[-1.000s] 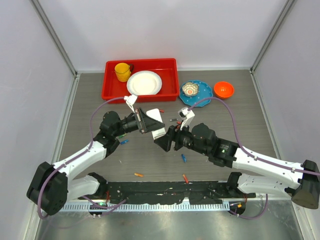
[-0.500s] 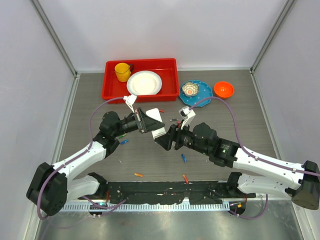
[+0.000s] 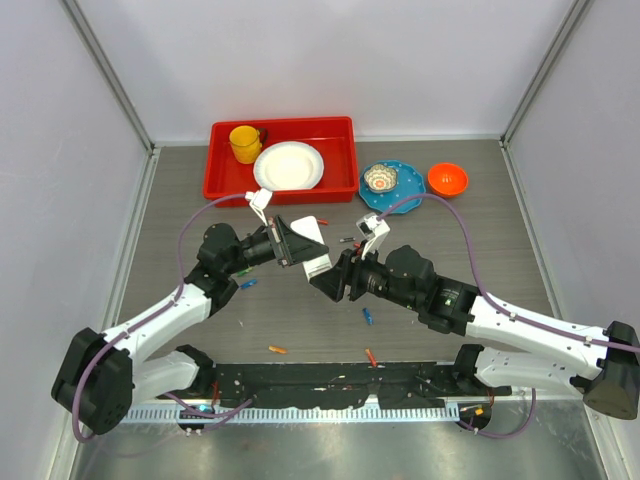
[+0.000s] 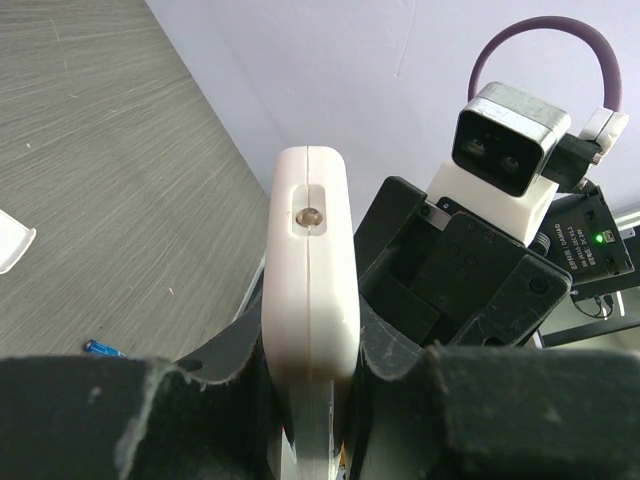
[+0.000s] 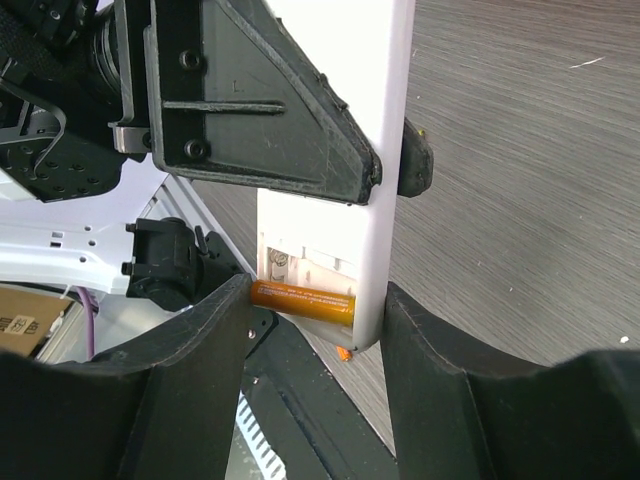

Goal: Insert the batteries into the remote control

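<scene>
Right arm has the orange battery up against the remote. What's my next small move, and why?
Probably nudge the orange battery sideways into the open back of the remote control. The battery lies at the opening between the right gripper fingers and doesn't look fully seated, while the left gripper clamps the remote steady.

Smooth plastic remote control, matt wood-grain table.

Bright, even overhead light casts soft shadows; wrist views show the nearest fingers slightly blurred.
</scene>
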`<action>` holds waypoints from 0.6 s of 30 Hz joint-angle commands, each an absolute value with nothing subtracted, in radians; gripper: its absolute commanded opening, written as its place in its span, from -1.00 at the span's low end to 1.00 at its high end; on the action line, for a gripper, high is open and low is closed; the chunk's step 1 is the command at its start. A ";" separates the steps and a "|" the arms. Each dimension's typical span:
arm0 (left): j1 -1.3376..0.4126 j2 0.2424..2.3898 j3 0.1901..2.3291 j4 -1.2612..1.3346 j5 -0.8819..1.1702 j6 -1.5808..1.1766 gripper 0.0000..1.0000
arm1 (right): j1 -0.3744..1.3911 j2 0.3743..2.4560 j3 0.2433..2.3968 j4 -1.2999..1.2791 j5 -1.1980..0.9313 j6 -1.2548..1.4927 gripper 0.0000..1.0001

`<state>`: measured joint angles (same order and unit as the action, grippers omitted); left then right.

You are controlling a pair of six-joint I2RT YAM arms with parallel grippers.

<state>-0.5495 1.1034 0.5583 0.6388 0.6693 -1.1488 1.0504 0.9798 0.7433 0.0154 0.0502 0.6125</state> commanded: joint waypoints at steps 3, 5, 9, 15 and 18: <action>-0.546 1.062 0.577 0.692 0.692 -1.160 -1.00 | 1.029 0.974 0.736 0.006 0.092 0.606 0.04; -0.546 1.060 0.578 0.692 0.692 -1.161 -1.00 | 1.028 0.977 0.736 0.006 0.091 0.606 0.02; -0.548 1.057 0.577 0.693 0.690 -1.163 -1.00 | 1.023 0.979 0.732 0.006 0.091 0.610 -0.02; -0.546 1.046 0.583 0.698 0.690 -1.169 -1.00 | 1.017 0.983 0.727 0.006 0.090 0.614 -0.20; -0.546 1.045 0.586 0.699 0.692 -1.170 -1.00 | 1.015 0.986 0.726 0.008 0.084 0.615 -0.27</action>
<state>-0.5495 1.0904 0.5583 0.6353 0.6540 -1.1488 1.0374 0.9821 0.7422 0.0296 0.0463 0.6193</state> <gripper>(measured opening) 0.257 0.547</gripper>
